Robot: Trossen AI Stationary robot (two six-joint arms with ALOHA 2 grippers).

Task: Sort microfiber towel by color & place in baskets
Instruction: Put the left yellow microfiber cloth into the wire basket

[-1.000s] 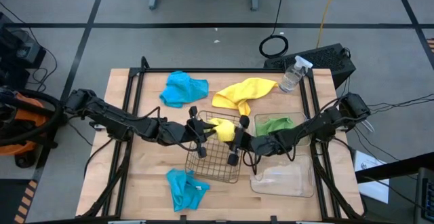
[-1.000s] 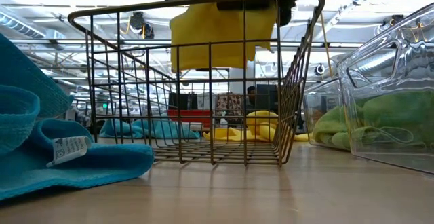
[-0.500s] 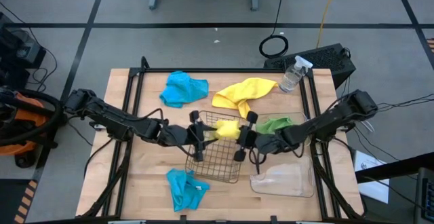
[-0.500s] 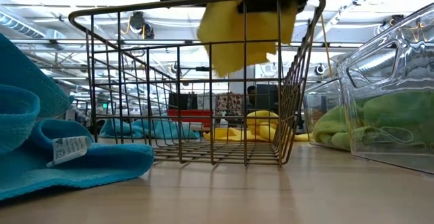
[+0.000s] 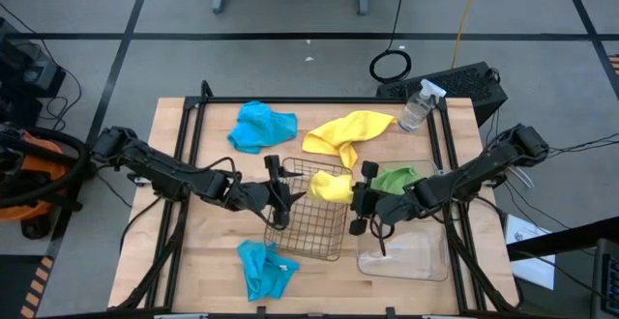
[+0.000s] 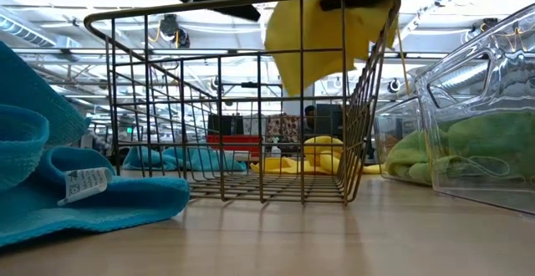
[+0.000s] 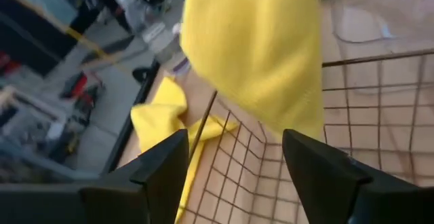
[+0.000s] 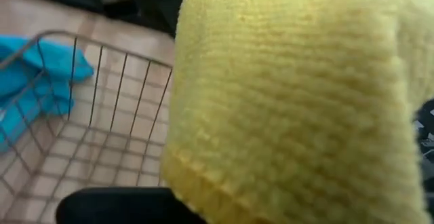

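Note:
A small yellow towel (image 5: 329, 186) hangs over the far right corner of the brownish wire basket (image 5: 311, 224). My right gripper (image 5: 356, 198) is at the towel's right side and is shut on it. My left gripper (image 5: 279, 193) is open over the basket's left rim, and the towel (image 7: 258, 54) hangs ahead of its fingers, untouched. A green towel (image 5: 392, 178) lies in the far clear tub (image 5: 430, 164). The near clear tub (image 5: 401, 256) stands right of the basket. My right gripper holds the yellow towel by its upper part (image 8: 285, 81), coming level from the table's right. The towel itself covers the fingertips, so the exact place of contact is hidden. The towel hangs slack below the gripper, its lower end (image 6: 292, 75) inside the basket and clear of its floor.
On the table lie a blue towel (image 5: 261, 126) at the far left, a larger yellow towel (image 5: 348, 130) at the far middle, and another blue towel (image 5: 263, 269) near the front edge. A clear spray bottle (image 5: 418, 106) stands at the far right corner.
My right gripper has moved toward the table's right edge with the yellow towel, which has gone from over the basket's middle to its right side, still hanging. My left gripper has drawn back a little toward the left.

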